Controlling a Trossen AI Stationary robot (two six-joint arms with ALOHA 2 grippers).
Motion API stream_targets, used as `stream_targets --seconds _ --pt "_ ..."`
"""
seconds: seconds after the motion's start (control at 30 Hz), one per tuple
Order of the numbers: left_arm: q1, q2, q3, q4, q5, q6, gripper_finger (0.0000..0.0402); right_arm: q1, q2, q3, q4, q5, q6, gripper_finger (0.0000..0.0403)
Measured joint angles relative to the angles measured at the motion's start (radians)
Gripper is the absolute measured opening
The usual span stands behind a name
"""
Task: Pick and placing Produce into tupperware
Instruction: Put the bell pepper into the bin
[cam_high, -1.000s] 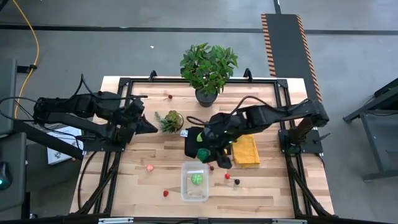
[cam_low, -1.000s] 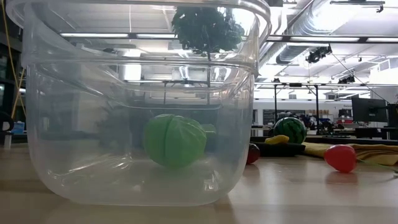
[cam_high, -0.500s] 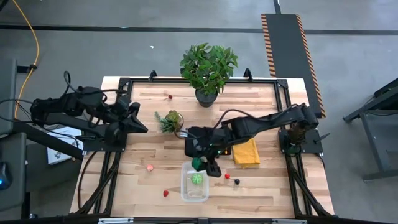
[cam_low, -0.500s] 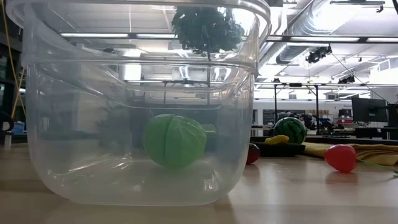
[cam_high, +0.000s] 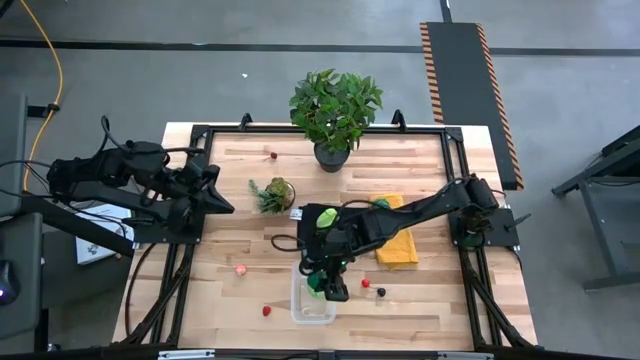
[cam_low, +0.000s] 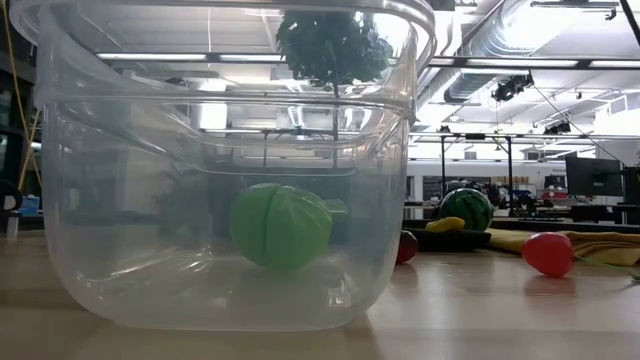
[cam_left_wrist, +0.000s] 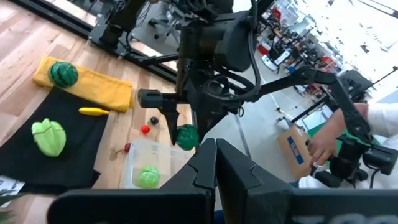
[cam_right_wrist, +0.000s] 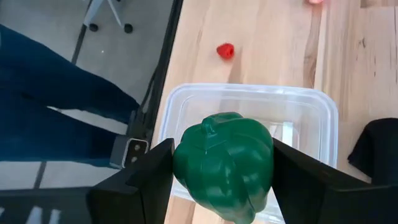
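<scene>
Clear rounded tupperware (cam_right_wrist: 249, 106), glossy lobed green pepper (cam_right_wrist: 225, 165) in right hand (cam_right_wrist: 217, 174)

Right gripper (cam_high: 322, 283) sits over the tupperware (cam_high: 312, 300) at six o'clock on the worktop (cam_high: 250, 250), fingers clamped on a dark green piece (cam_high: 316, 283). A lime-green piece (cam_high: 319, 291) lies inside. Yellow cloth (cam_high: 397, 243) at two o'clock of it. Left gripper (cam_high: 222, 199) waits at nine o'clock, beside the small succulent (cam_high: 272, 193).
</scene>
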Motion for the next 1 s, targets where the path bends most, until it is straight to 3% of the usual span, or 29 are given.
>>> stream_targets --seconds 0.6,1.0 --pt "0.0 0.003 0.0 -0.067 -0.01 0.021 0.0001 0.021 0.152 0.0 0.007 0.033 0.016 0.0213" --pt "0.0 0.003 0.0 -0.123 -0.01 0.02 0.0001 0.038 0.157 -0.001 0.03 0.101 0.068 0.0224"
